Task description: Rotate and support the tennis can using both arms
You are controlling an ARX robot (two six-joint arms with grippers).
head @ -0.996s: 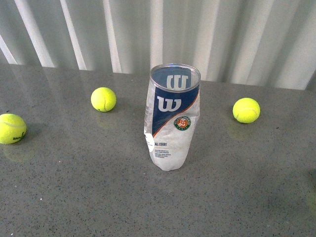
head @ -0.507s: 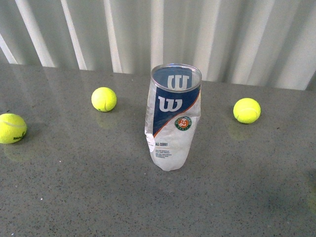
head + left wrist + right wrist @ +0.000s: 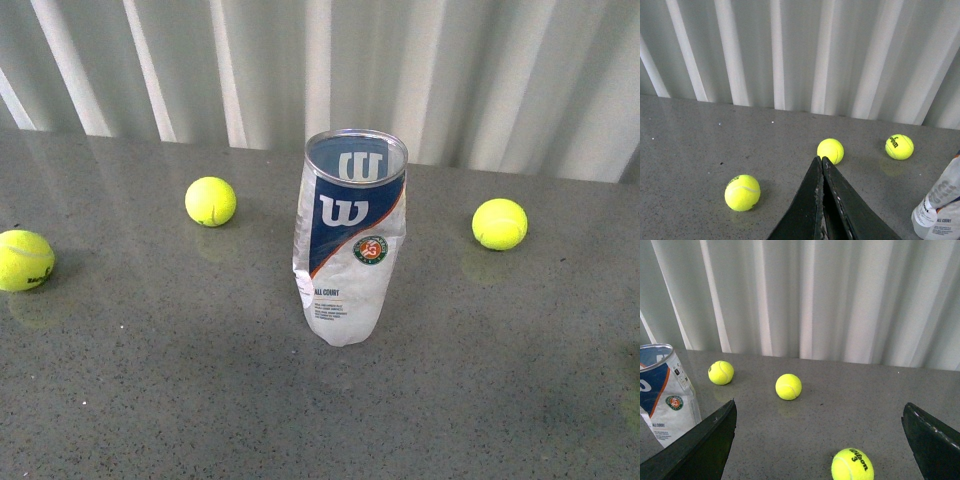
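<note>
The tennis can stands upright in the middle of the grey table, a clear dented tube with a navy "W" label, an orange stripe and a metal rim on top. Neither arm shows in the front view. In the left wrist view my left gripper is shut, its black fingers pressed together with nothing between them; the tennis can sits off to one side, apart from it. My right gripper is open wide, and the tennis can stands just beyond one finger, untouched.
Six yellow-green tennis balls lie on the table: three on each side of the can. A white pleated curtain closes off the back edge.
</note>
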